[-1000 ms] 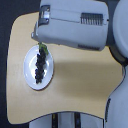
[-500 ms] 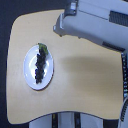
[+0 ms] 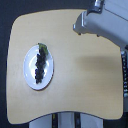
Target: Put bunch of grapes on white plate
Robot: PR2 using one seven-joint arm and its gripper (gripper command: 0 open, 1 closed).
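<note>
Exterior view: the end effector (image 3: 79,26) sits at the upper right of this view, its jaw state indeterminate. Nothing hangs from it. The bunch of grapes (image 3: 40,64) lies well away, down-left, on the white plate (image 3: 29,75). Its long axis runs top-to-bottom, leaf end uppermost. Placement appears complete on the surface (image 3: 85,80).

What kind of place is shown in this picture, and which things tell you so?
Probably a robot test or lab setup, not a home kitchen. A bare light wooden table stands on a dark floor, holding only a white plate with a bunch of grapes, and a grey robot arm reaches over it.
</note>
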